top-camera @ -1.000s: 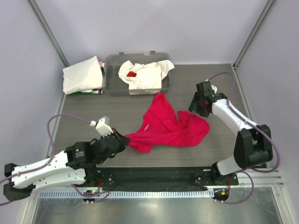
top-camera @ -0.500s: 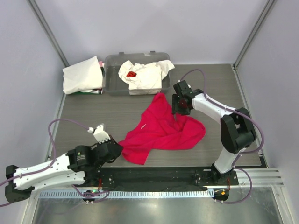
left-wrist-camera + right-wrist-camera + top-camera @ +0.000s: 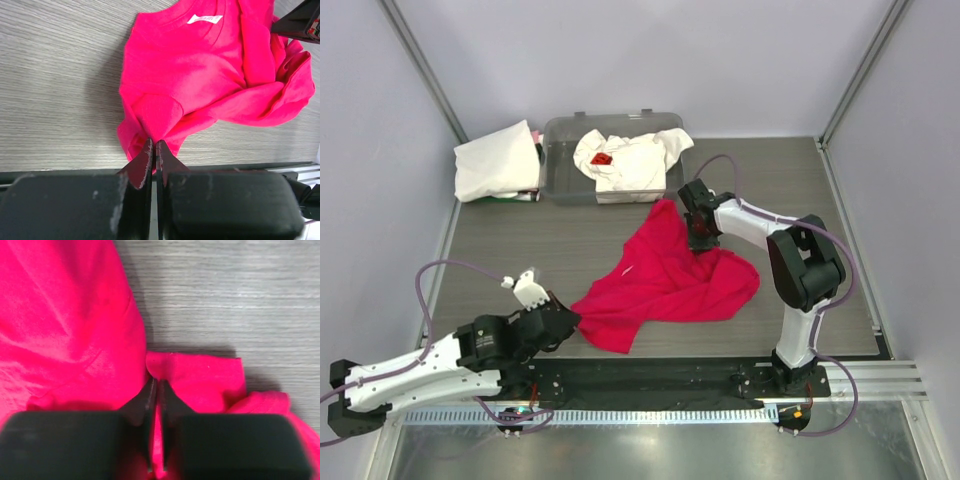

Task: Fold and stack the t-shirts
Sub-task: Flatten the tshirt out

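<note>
subject: red t-shirt [image 3: 665, 275], lying crumpled and only partly spread on the table [image 3: 520, 240], between the two arms. its far tip is just short of the tub [image 3: 560, 135].

left gripper [image 3: 154, 142]: jaws pressed together on a bunched near edge of the cloth, with a small peak of fabric rising from the tips. right gripper [image 3: 154, 382]: jaws almost closed, with a thin strip of red showing between them. judged to be pinching a fold at the far right side of the garment.

handling assessment: the cloth is light, limp and without stiffness. it drapes, creases and doubles over itself, so any part not held is likely to sag or drag. slip risk looks low on the matt weave, but a pinch may catch more than one layer. the right side is heaped in folds, and which layer is held there cannot be confirmed.

recommended hold: single-layer edges, ideally shoulder seams or hem corners. the neck label [image 3: 205, 19] marks the collar and gives orientation.

other items: white t-shirts [image 3: 625, 160] lie loose in the tub, one with a red mark. a folded white pile [image 3: 495, 165] sits just left of the tub.
</note>
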`<action>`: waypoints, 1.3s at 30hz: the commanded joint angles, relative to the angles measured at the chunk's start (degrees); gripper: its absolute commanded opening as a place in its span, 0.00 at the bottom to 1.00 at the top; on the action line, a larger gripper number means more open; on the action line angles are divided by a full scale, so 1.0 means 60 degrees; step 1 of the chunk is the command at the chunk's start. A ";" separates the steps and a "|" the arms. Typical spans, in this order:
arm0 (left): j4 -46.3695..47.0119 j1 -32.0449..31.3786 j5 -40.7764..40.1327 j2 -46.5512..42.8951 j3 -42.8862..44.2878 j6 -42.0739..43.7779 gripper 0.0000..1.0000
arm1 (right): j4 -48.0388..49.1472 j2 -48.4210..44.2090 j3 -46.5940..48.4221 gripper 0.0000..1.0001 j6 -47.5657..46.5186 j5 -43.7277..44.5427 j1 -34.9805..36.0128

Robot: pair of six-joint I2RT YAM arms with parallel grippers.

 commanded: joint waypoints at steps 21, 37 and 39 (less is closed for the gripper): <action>-0.6482 0.0021 -0.2934 -0.1021 0.4062 -0.2174 0.00 | -0.2172 -0.4339 0.2624 0.01 -0.0304 0.1160 -0.3260; -0.4227 0.0021 -0.1982 -0.1066 0.2304 -0.1867 0.00 | -0.0894 -0.4955 -0.1366 0.76 0.0722 -0.1232 -0.3424; -0.4095 0.0021 -0.1938 -0.1023 0.2216 -0.1779 0.00 | -0.0514 -0.5131 -0.2318 0.76 0.0897 -0.1320 -0.3336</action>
